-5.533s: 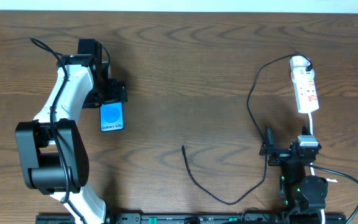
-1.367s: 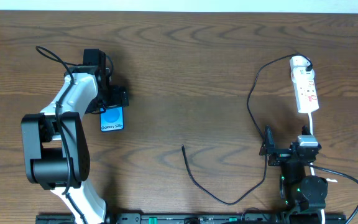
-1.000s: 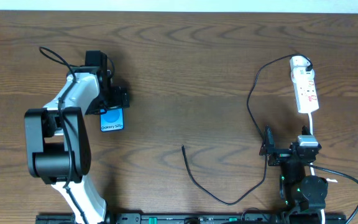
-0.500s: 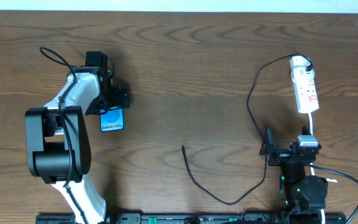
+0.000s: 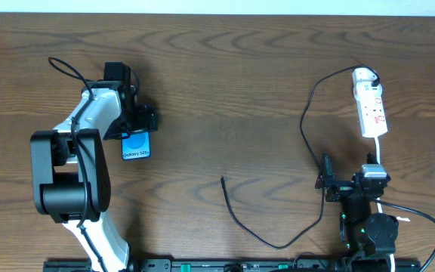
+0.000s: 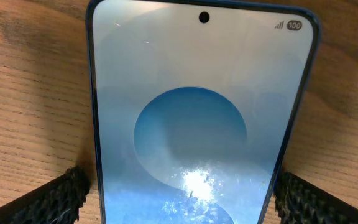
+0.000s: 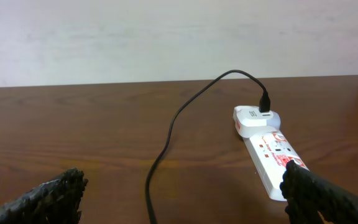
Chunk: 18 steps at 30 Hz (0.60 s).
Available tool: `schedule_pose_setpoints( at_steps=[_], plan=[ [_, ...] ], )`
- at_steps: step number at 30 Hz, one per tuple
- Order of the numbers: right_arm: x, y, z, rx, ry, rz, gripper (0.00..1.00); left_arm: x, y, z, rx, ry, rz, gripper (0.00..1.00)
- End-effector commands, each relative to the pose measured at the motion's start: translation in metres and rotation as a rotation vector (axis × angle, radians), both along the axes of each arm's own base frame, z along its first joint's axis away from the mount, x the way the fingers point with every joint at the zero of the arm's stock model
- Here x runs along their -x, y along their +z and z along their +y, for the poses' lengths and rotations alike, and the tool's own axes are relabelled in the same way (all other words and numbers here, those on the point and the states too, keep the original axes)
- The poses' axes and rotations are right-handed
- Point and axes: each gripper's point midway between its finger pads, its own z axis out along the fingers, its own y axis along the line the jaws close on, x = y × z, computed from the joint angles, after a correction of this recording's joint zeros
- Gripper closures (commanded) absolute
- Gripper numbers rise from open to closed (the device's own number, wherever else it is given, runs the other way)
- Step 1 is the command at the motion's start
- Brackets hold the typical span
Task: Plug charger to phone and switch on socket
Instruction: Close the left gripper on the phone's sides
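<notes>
Left arm point(image 5: 93, 113): white shell links between bulky black joint housings, with a thin black cable point(image 5: 60, 66) looped off the upper link. Right arm point(image 5: 362, 208): compact, mostly black, small white block point(image 5: 374, 173) on top (tiny green lights point(image 5: 363, 230) lower down). Black, coarsely knurled finger pads point(image 6: 55, 199) in both wrist views.

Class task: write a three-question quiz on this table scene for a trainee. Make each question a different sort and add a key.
1. True or false: the charger's free tip is plugged into the phone.
2. Which one has its open jaws either side of the phone? A. left gripper B. right C. neither
3. Fill in: the charger's other end runs to the ____.
Key: 1 false, the tip lies on the bare table, apart from the phone. 2 A. 3 socket.
</notes>
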Motion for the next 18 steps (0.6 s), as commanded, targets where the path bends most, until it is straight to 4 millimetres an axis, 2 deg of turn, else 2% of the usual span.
schedule_pose_setpoints(
  at_steps=[1,18],
  plan=[
    [0.0004,0.0005,-0.0002,0.009,-0.002,-0.004,0.01,0.0024,-0.0053,0.001,-0.012,0.0,0.015,0.02],
    [0.0004,0.0005,-0.0002,0.009,-0.002,-0.004,0.01,0.0025,-0.0053,0.001,-0.015,-0.026,0.016,0.02]
  ],
)
